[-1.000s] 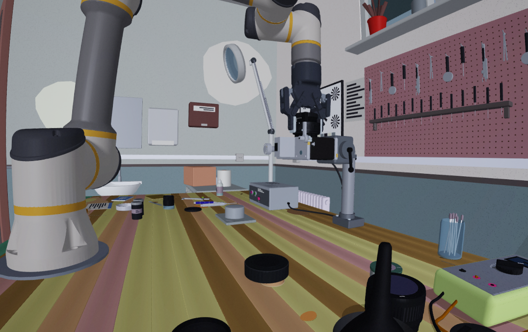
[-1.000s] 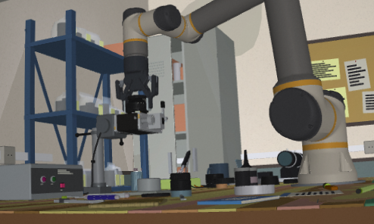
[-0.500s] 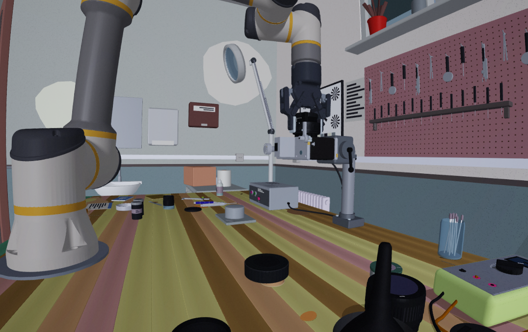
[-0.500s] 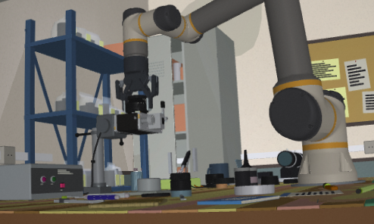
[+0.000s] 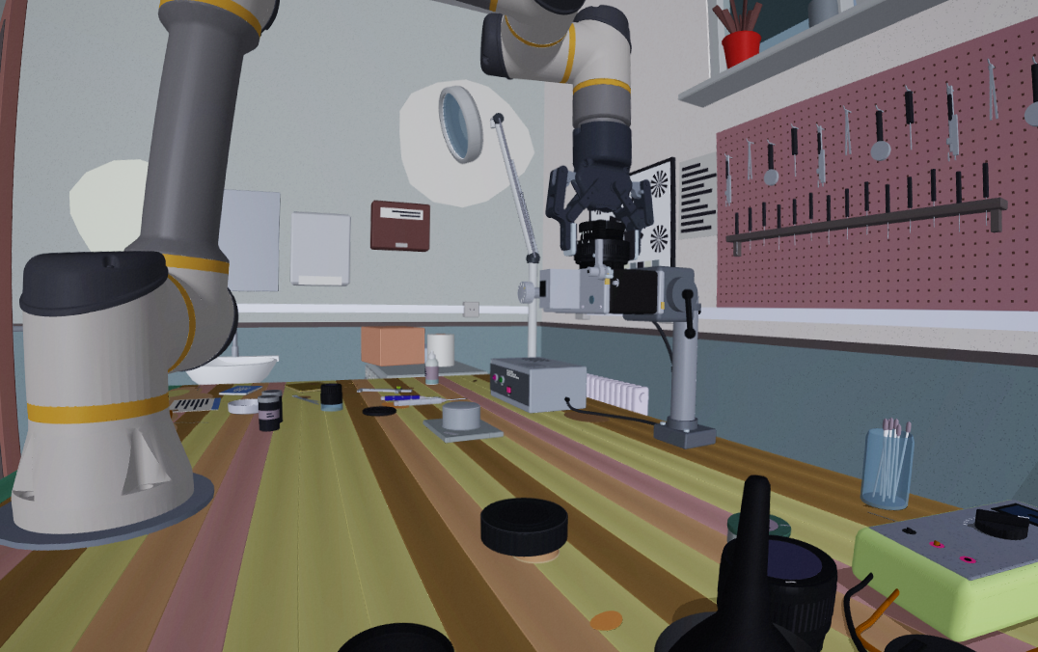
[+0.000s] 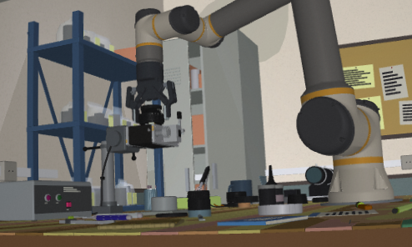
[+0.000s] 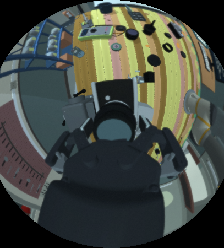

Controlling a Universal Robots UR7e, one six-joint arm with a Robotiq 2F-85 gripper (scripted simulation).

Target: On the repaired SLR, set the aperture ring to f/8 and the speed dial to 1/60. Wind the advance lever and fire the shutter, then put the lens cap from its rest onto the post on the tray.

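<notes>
The lens barrel with the aperture ring (image 5: 600,241) (image 7: 115,121) is partly hidden between my fingers. It points upward from the SLR camera (image 5: 604,290) (image 6: 151,134), which is clamped on a grey stand (image 5: 683,381) above the bench. My gripper (image 5: 600,215) (image 6: 150,106) (image 7: 115,127) is open around the barrel and holds nothing. The black lens cap (image 5: 524,526) (image 7: 154,59) sits on a tan rest on the near bench. A grey post on a flat tray (image 5: 461,419) (image 6: 164,203) stands further back.
A jar of swabs (image 5: 887,464) stands by the right wall. A green meter box (image 5: 985,561), a black blower and a lens (image 5: 782,568) crowd the near right corner. A grey power box (image 5: 538,383) sits behind the tray. My arm's base (image 5: 97,405) fills the left side.
</notes>
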